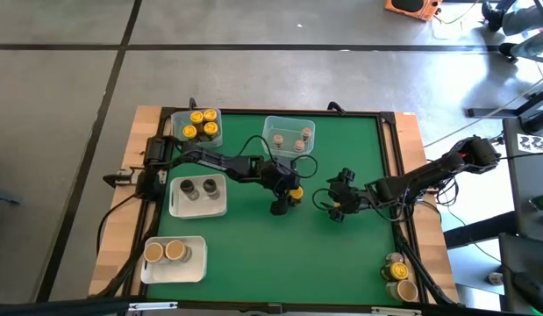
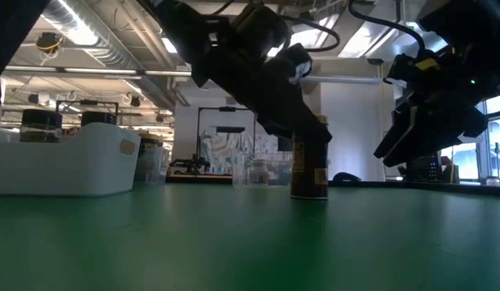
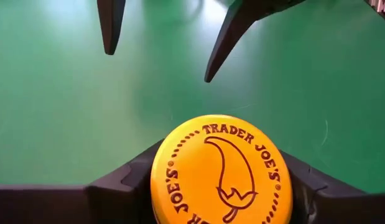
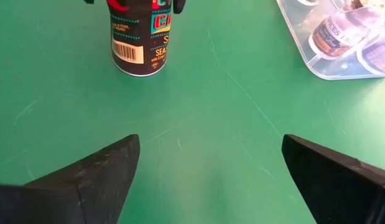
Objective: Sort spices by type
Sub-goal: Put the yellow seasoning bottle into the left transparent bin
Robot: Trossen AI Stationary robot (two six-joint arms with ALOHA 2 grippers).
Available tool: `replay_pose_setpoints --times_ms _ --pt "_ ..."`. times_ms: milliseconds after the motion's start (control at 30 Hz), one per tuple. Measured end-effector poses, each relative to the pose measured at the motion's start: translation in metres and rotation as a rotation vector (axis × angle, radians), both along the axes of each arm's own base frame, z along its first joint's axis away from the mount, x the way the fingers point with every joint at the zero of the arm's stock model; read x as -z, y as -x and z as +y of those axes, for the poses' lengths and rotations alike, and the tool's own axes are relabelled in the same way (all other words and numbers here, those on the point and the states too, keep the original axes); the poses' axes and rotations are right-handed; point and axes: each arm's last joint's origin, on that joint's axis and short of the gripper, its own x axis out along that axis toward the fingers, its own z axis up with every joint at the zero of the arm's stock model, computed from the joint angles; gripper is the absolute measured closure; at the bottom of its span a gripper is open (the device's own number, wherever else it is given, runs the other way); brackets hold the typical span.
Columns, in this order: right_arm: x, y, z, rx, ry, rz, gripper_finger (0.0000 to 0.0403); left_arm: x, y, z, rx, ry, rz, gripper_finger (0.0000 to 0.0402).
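A spice jar with a yellow lid (image 3: 220,168) and a dark printed label (image 4: 139,37) stands upright on the green mat near the table's middle (image 1: 295,193). My left gripper (image 1: 287,195) reaches in from the left and is shut on it. My right gripper (image 1: 339,204) hovers open just to the jar's right, above the mat (image 4: 211,168), touching nothing. Its two pointed fingers (image 3: 111,28) show beyond the jar in the left wrist view. My left gripper pinches the jar at its top end, one finger (image 3: 120,190) on each side of the yellow lid (image 3: 173,149). The fingers come down at a slant from the table's left (image 2: 290,105). The jar stays upright with its bottom (image 4: 137,67) on the mat.
At the far edge, a clear tub (image 1: 201,125) holds yellow-lidded jars and another (image 1: 289,136) holds grey-pink-lidded jars. On the left, one white tray (image 1: 197,195) holds dark-lidded jars and another (image 1: 173,259) tan-lidded ones. More jars (image 1: 398,276) stand at the near right corner.
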Motion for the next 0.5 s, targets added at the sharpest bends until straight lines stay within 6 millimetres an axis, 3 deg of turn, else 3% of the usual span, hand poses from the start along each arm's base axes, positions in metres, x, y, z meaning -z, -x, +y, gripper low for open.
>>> replay_pose_setpoints --times_ms 200,500 --pt "0.000 0.000 0.000 -0.003 0.003 0.001 0.0010 -0.010 0.005 0.000 -0.029 0.008 0.017 0.0195" --pt "0.000 0.000 0.000 -0.003 0.003 0.002 0.0010 -0.084 0.044 -0.005 -0.211 -0.099 0.030 0.0195"
